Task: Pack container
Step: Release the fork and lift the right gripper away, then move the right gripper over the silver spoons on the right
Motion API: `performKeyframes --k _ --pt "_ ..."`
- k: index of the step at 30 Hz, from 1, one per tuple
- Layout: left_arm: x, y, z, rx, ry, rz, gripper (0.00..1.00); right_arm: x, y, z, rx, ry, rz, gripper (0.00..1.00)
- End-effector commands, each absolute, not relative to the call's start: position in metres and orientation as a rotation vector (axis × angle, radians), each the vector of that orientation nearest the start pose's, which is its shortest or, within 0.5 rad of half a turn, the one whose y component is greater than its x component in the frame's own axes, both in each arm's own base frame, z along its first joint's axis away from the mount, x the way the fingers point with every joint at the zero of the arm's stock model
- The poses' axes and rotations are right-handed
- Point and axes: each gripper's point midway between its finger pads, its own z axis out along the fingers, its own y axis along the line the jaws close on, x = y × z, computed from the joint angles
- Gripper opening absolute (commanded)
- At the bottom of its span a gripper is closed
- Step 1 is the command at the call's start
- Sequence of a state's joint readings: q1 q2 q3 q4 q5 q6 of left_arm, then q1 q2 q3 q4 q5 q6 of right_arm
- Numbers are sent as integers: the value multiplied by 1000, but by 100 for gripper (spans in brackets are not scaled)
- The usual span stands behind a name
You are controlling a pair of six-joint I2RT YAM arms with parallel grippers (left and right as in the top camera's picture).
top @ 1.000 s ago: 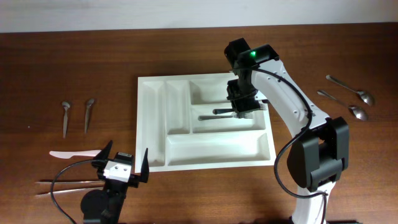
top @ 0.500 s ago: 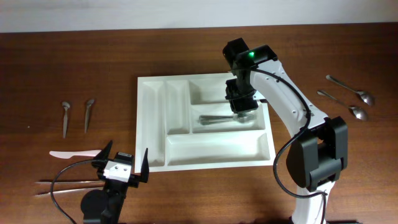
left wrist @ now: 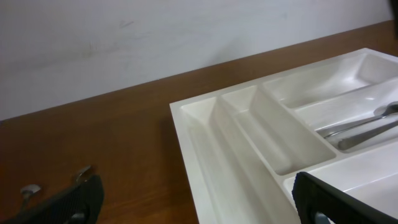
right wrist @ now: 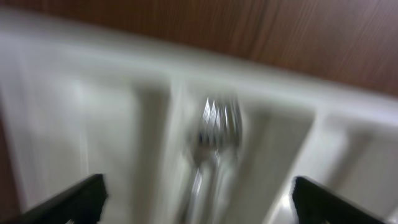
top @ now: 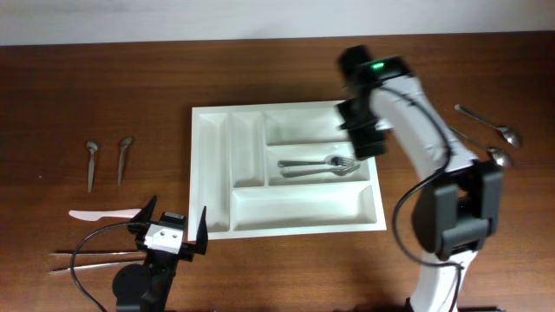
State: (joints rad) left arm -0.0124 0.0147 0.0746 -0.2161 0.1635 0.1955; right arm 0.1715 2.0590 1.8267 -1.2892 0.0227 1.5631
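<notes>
The white container lies in the middle of the table. Two metal utensils, at least one a fork, rest side by side in its middle wide compartment. My right gripper hovers over the tray's right rim, just right of the fork tines, open and holding nothing. The right wrist view is blurred and shows the fork lying in the container below my open right gripper. My left gripper stands open and empty by the tray's front left corner. In the left wrist view that gripper faces the container.
Two small spoons lie at the left. A white plastic knife and thin long sticks lie in front of them. Two metal spoons lie at the right beside the right arm.
My right gripper has opened and let go of the fork, which now lies in the middle compartment. The gripper has moved right, off the compartment. The left arm has not moved.
</notes>
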Motion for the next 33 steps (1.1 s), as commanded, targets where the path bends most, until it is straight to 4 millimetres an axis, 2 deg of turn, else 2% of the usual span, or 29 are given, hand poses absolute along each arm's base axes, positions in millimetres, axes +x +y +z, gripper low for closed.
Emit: performKeyframes --k 1,3,6,10,13,17,21,24,29,30,33 --pt "238 -29 153 303 1694 16 99 418 -15 107 2050 2238 -2 99" --pt "238 -29 153 303 1694 16 99 415 -65 108 2176 2108 -4 99" --pt "238 -29 153 303 1694 16 99 405 -118 108 2307 1959 2 99" --pt "238 -29 153 303 1694 16 99 384 -180 107 2451 1770 6 99" --pt "238 -29 153 303 1694 16 99 385 -207 108 2423 1749 55 99" --pt "238 -29 153 303 1694 16 99 409 -223 113 2244 1813 146 99" --pt "238 -29 153 303 1694 16 99 406 -239 115 2247 1725 46 99" --pt "238 -29 153 303 1694 16 99 412 -245 115 2228 1703 46 99" --pt "238 -29 153 303 1694 16 99 430 -245 97 2187 1763 109 99" --pt "238 -29 153 303 1694 16 99 441 -244 91 2135 1813 152 99" --pt "238 -29 153 303 1694 16 99 447 -238 71 2159 1848 207 99"
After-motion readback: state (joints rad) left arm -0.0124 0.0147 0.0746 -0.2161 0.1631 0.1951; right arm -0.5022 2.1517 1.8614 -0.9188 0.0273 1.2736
